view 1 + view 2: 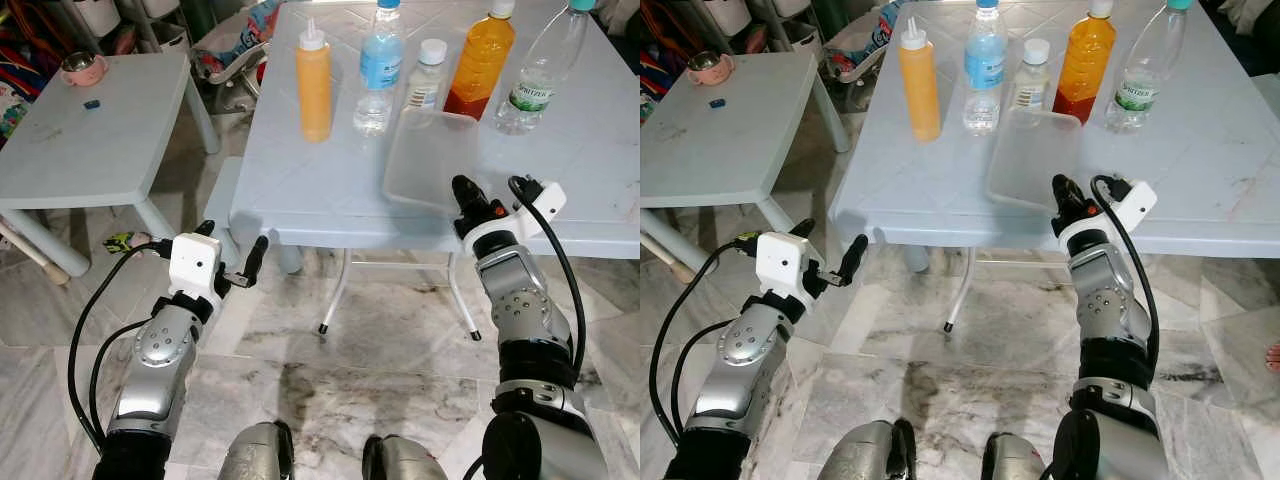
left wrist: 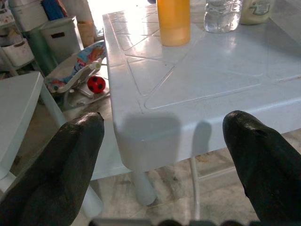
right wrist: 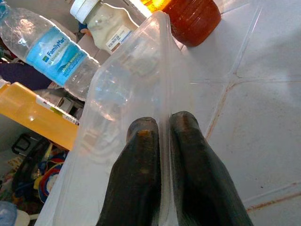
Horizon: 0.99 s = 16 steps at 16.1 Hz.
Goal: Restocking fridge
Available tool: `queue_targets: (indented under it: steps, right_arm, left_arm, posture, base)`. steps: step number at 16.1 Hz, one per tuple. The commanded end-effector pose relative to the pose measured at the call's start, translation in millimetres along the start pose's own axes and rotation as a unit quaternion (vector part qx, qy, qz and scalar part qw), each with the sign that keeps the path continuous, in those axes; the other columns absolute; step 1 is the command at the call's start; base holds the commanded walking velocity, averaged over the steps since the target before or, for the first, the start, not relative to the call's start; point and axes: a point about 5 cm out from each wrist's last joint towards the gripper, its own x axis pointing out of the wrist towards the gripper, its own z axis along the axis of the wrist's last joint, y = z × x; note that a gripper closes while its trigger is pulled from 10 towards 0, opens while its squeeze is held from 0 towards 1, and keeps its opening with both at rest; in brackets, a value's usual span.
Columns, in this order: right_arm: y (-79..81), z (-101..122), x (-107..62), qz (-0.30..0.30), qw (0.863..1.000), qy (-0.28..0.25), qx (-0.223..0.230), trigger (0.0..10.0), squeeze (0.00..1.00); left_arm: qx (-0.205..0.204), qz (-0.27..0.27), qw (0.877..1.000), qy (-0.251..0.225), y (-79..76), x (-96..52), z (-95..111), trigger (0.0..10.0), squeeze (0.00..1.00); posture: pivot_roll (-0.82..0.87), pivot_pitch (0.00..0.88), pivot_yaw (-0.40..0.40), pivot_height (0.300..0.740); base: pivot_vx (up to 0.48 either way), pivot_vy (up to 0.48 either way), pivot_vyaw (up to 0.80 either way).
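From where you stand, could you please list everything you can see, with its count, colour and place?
Large table: one, pale blue, ahead.
Squeeze bottle: one, orange, leftmost in the row on the large table.
Water bottle: one, clear with blue label, right of the squeeze bottle.
Small bottle: one, white-capped, pale contents, next along.
Juice bottle: one, orange, next along.
Green-label bottle: one, clear, far right of the row.
Plastic container: one, clear, at the table's near edge.
Small table: one, pale blue, to the left.
Bowl: one, pink, on the small table.
Left gripper: open, off the large table's corner.
Right gripper: shut on the plastic container's rim.
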Motion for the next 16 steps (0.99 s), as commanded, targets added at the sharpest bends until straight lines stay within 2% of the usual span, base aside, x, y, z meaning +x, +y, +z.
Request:
queue_targets:
  steps: [1,6,8,9,11,13,14,15,16]
  right_arm:
    - [-5.1,-4,-1.8,-0.019,1.0,0.011,0.004,0.0,0.0]
    - [15.3,9,6.6,-0.003,1.0,-0.008,0.008,0.0,0.0]
    - [26.0,12,7.2,0.006,1.0,-0.011,0.007,0.0,0.0]
    - [29.0,11,5.7,0.01,1.0,-0.011,-0.003,0.0,0.0]
    - [36.5,10,-0.6,0.016,0.998,-0.015,-0.053,0.0,0.0]
    - [46.9,4,-11.8,0.033,0.993,-0.016,-0.109,0.0,0.0]
    - [50.5,-2,-21.5,0.038,0.989,-0.01,-0.141,2.5,0.0]
    - [50.0,-5,-26.1,0.036,0.987,-0.008,-0.158,9.6,0.0]
    - [45.8,-11,-32.6,0.027,0.982,-0.002,-0.185,10.0,0.0]
  left_arm:
    - [0.007,0.004,1.0,0.004,1.1,-0.4,-2,10.0,0.0]
    - [0.015,0.003,1.0,-0.004,1.3,3.4,3,10.0,0.0]
    - [0.033,0.007,0.999,-0.003,7.7,1.8,2,10.0,0.0]
    - [0.03,0.02,0.999,0.008,12.9,-0.7,-3,10.0,0.0]
    - [0.019,0.051,0.998,0.039,20.3,-5.3,-14,10.0,0.0]
    - [0.0,0.072,0.996,0.052,20.7,-9.9,-20,10.0,0.0]
    - [-0.012,0.081,0.995,0.061,18.5,-14.7,-26,10.0,0.0]
    - [-0.017,0.083,0.994,0.066,16.9,-16.7,-29,10.0,0.0]
    - [-0.02,0.08,0.994,0.071,14.3,-18.4,-33,10.0,0.0]
  posture:
    - [0.05,0.112,0.09,0.74]
    - [0.05,0.123,0.08,0.74]
    - [0.05,0.131,0.071,0.74]
    - [0.05,0.129,0.068,0.74]
    - [0.04,0.119,0.06,0.74]
    - [0.02,0.106,0.055,0.74]
    - [0.01,0.086,0.049,0.74]
    - [0.01,0.078,0.045,0.74]
    - [0.0,0.064,0.04,0.74]
  base:
    - [0.0,0.0,0.0]
    - [0.0,0.0,0.0]
    - [0.0,0.0,0.0]
    - [0.0,0.0,0.0]
    - [0.0,0.0,0.0]
    - [0.0,0.0,0.0]
    - [0.0,0.0,0.0]
    - [0.0,0.0,0.0]
    - [0.0,0.0,0.0]
